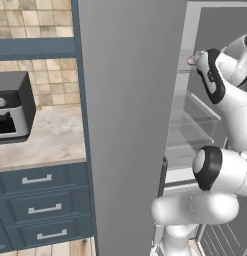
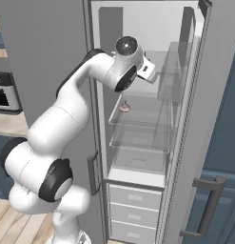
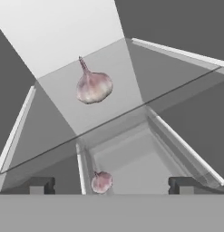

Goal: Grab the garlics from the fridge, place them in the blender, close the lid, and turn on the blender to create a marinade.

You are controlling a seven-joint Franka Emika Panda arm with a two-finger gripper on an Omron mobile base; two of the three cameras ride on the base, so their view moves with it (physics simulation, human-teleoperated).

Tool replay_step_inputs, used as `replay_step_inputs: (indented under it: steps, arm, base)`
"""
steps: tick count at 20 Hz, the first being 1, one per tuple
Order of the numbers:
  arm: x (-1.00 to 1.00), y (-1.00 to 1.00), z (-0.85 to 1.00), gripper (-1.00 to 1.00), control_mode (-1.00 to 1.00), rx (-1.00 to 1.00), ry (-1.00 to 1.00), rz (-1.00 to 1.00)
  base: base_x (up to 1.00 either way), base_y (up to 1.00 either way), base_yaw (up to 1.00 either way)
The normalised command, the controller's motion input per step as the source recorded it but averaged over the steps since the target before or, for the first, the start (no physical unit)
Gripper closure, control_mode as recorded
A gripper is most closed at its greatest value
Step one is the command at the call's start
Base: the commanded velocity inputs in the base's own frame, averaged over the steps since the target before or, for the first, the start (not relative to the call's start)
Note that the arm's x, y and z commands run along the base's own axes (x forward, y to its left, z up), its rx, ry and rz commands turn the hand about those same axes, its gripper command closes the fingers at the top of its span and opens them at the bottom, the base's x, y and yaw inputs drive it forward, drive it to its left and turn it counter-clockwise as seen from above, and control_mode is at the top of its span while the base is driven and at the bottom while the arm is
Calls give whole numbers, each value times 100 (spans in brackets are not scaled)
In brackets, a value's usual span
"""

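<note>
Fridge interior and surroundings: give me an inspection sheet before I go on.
Surface: thin clear fridge shelves, pale grey interior.
Job's things: two small pinkish-white garlics, upper garlic on a clear shelf, lower garlic seen beneath the glass; grey fridge, door open.
Clutter: nothing seen.
Grippers: two-finger gripper open, empty, apart from both garlics.
Cables: nothing seen.
Surroundings: black-and-silver countertop appliance, marble counter, blue drawers.

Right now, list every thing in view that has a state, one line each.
fridge: door open, drawers shut.
upper garlic: lying on a clear shelf, untouched.
lower garlic: lying on a lower level, untouched.
gripper: open, empty, above the garlics.
cabinet drawers: shut.
</note>
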Motion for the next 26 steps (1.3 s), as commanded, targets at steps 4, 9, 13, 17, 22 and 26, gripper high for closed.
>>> replay_step_inputs:
  steps: [4,9,13,17,22,26]
  arm:
    - [40,-13,3,-100,-100,0,2,3]
    - [18,-38,8,-100,-100,0,5,6]
    - [54,-6,5,-100,-100,0,9,17]
    - [46,-1,0,-100,-100,0,0,14]
    - [52,-3,1,-100,-100,0,0,15]
    - [48,-36,0,-100,-100,-2,0,15]
  base:
    - [0,0,0]
    - [0,0,0]
    - [0,0,0]
    - [0,0,0]
    - [0,0,0]
    - [0,0,0]
